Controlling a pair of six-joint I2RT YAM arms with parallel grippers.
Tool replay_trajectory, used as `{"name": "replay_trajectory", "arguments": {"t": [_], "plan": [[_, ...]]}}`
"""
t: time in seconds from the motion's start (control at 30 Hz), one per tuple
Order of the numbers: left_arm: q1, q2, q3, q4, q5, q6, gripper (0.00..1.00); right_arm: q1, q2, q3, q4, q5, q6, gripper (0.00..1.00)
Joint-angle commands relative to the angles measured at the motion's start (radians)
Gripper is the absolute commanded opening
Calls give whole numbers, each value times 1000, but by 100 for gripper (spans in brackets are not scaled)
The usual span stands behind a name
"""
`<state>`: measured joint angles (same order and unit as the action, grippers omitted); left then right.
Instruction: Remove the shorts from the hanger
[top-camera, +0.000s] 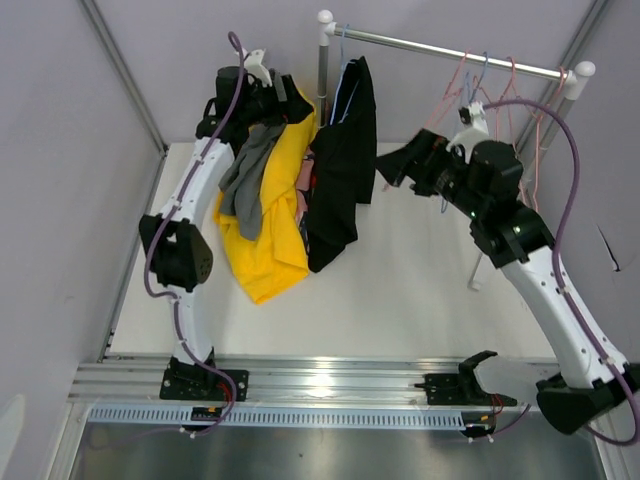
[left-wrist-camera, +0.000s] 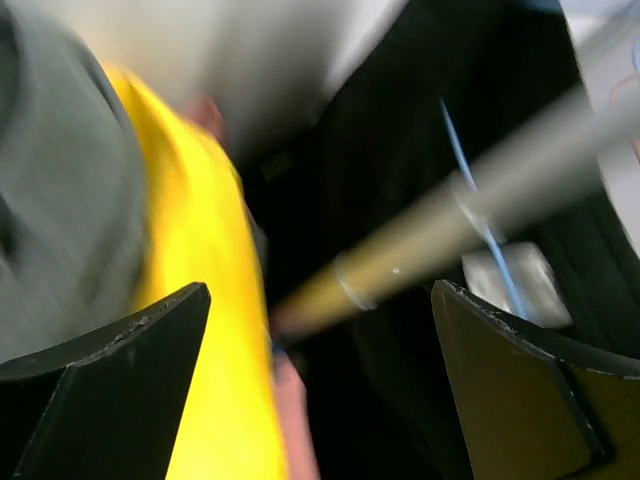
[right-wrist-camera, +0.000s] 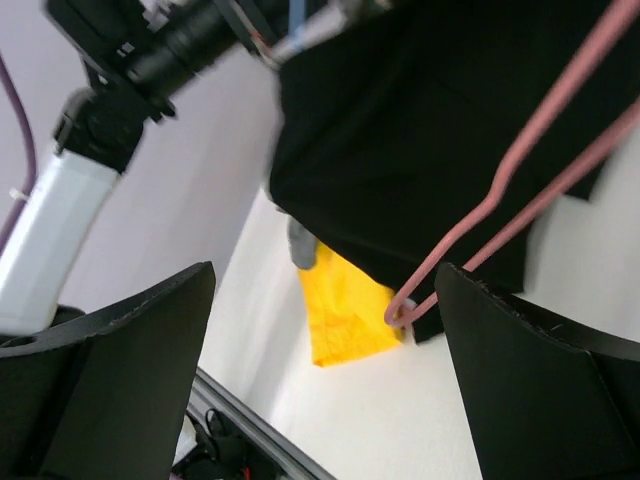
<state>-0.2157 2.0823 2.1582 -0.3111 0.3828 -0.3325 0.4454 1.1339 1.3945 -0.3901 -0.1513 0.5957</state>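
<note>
Rail: a metal bar on two posts at the far side of the table. It serves as the landmark for every place below.
Black shorts: hang from the rail's left end on a blue hanger, with the hem drooping to the tabletop below the rail.
Yellow shorts: lie spread on the table, off the rail, just left of its left post and reaching toward the near edge.
Grey shorts: off the rail, draped over the yellow shorts to the left of the left post.
Pink patterned shorts: only a sliver shows below the rail's left end, between the yellow shorts and the black shorts.
Pink hangers: several bare ones hang bunched at the rail's right end.
Left gripper: sits just beside the rail's left post, above the grey and yellow shorts. Its fingers are spread wide and nothing is held between them, though the wrist view is blurred.
Right gripper: sits in front of the rail's middle, facing the black shorts and near them. The jaws are wide apart and hold nothing.
</note>
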Motion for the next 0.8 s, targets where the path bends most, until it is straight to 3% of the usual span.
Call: {"name": "replay_trajectory", "arguments": {"t": [0.0,0.23,0.47,0.57,0.7,0.77], "plan": [[-28,-273,-119,-48,-14,1,99,55,102,176,105,15,-69,99],[-56,-906,-810,-16,-185,39,99,64,468,544,70,19,-120,99],[-79,-1287,-1235,-10,-236,58,99,58,746,856,19,39,-139,99],[-79,-1401,-1334,38,-222,-5,99,58,817,942,30,44,-113,96],[-80,-1429,-1394,27,-177,-16,99,67,885,948,92,56,-77,87],[-82,-1430,-1400,18,-168,-2,99,75,899,945,120,73,-76,70]]}}
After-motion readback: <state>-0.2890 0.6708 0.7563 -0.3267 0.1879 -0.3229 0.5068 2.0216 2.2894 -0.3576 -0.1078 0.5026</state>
